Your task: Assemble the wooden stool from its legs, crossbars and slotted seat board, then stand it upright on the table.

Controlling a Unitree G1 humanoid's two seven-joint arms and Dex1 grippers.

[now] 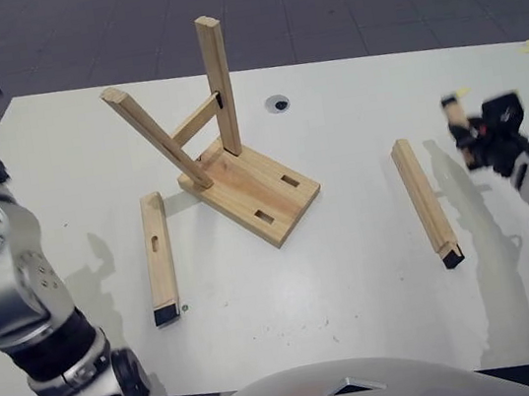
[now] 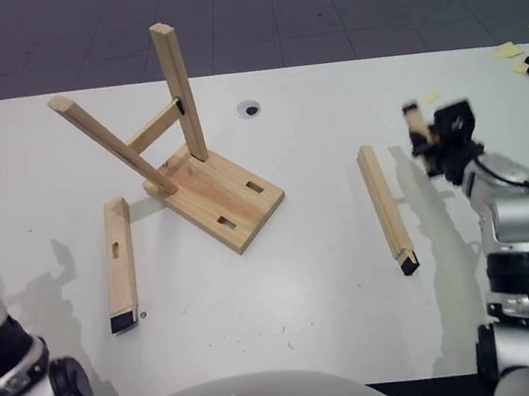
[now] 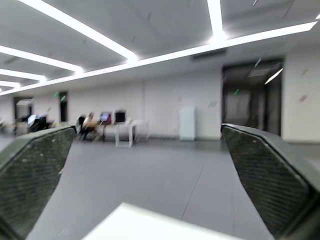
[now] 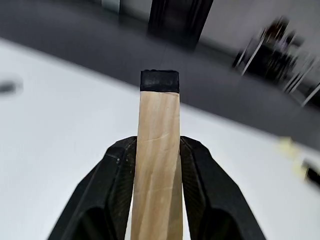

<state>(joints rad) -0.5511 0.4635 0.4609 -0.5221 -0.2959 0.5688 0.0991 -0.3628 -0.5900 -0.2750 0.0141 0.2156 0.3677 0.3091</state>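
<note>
Bright, even overhead light falls on the white table (image 1: 356, 274), casting soft shadows beside the loose leg (image 1: 424, 199). Ceiling light strips (image 3: 75, 37) glare in long streaks — smeared by blur — and the room behind the held crossbar (image 4: 157, 150) is out of focus.

You have pale, smooth bare wood in the seat board (image 1: 261, 190) and lower-left leg (image 1: 158, 254), its cap (image 1: 165, 314) matt black; the table (image 1: 377, 281) matt white; the left gripper (image 3: 145, 129) pads (image 3: 265, 175) cross-hatched.
</note>
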